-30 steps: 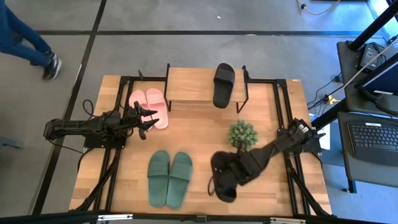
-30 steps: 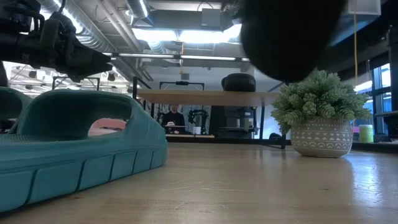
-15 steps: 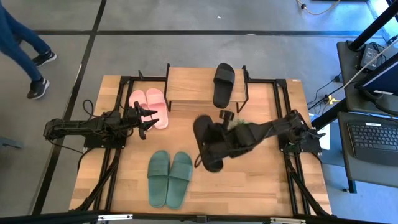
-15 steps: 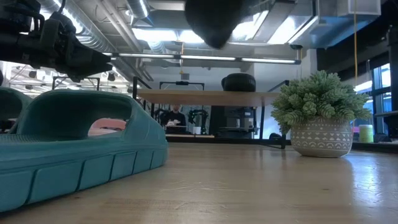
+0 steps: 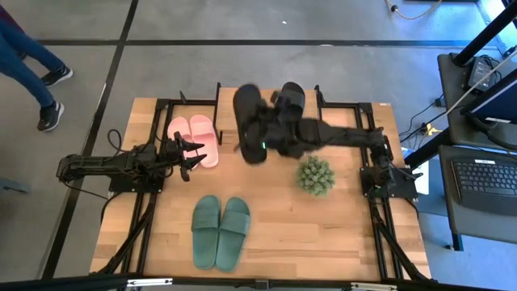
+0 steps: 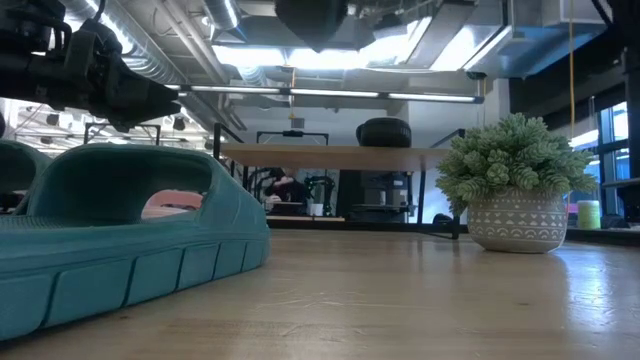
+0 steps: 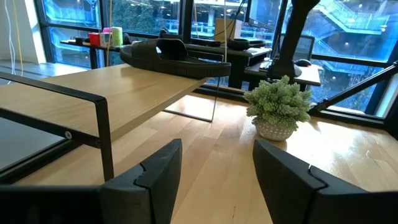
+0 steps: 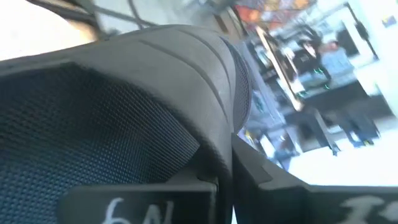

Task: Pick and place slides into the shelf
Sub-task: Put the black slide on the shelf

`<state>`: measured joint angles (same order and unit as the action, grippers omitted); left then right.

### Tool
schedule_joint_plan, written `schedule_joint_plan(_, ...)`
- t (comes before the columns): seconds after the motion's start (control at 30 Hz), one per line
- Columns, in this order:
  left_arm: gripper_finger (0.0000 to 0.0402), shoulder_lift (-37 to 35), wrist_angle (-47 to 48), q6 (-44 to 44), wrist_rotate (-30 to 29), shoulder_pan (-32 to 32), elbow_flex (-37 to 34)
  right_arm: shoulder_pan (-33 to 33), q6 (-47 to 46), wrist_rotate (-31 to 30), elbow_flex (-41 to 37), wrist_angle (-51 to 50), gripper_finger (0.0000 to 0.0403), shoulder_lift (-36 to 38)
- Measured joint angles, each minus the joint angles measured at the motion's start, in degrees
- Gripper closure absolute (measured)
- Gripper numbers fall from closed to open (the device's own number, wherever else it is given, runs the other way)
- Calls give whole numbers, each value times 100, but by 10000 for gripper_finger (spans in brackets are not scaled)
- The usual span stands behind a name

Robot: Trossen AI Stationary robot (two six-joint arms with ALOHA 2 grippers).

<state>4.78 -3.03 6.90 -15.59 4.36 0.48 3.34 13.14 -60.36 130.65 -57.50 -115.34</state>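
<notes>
One black slide (image 5: 249, 121) hangs in the air over the shelf (image 5: 230, 121), with my right gripper (image 5: 266, 137) shut on it; the low view shows only the slide's underside (image 6: 312, 15) at the top. The other black slide (image 5: 292, 99) lies flat on the shelf's plank top, at its right end. The pink pair (image 5: 194, 139) lies on the table left of the shelf. The green pair (image 5: 220, 231) lies near the front edge. My left gripper (image 5: 191, 153) waits open beside the pink pair, touching nothing. My right gripper pinches the black slide between its two fingers at the root of the strap (image 8: 231, 134), on the slide's long side about mid-length. The fingers (image 8: 292, 190) come from the table's right, roughly level, across the slide. The slide is lifted clear above the shelf.
A small potted plant (image 5: 315, 175) stands on the table under my right arm, in front of the shelf's right end. Bare tabletop (image 5: 339, 242) lies right of the green pair. A person's legs (image 5: 32, 73) show on the floor beyond the table's left side.
My right gripper has swung from the table's near right, beside the plant, up and toward the far edge with the black slide, turning as it went. The slide now hangs above the shelf, lengthwise near to far. The person on the floor has stepped along.
</notes>
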Motion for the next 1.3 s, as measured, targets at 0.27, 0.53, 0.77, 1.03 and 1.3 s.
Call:
schedule_joint_plan(0.27,211,0,0,0,0,1,0,-919,77,116,-156,-52,386,4)
schedule_joint_plan(0.53,211,0,0,0,0,0,0,-1412,136,356,-962,41,386,-1)
schedule_joint_plan(0.77,211,0,0,0,0,0,1,-1660,465,466,-1812,794,386,-3)
schedule_joint_plan(1.03,211,0,0,0,0,2,-1,-1895,885,652,-2495,1463,386,-3)
schedule_joint_plan(1.3,211,0,0,0,0,2,0,-1908,977,674,-2575,1655,386,-3)
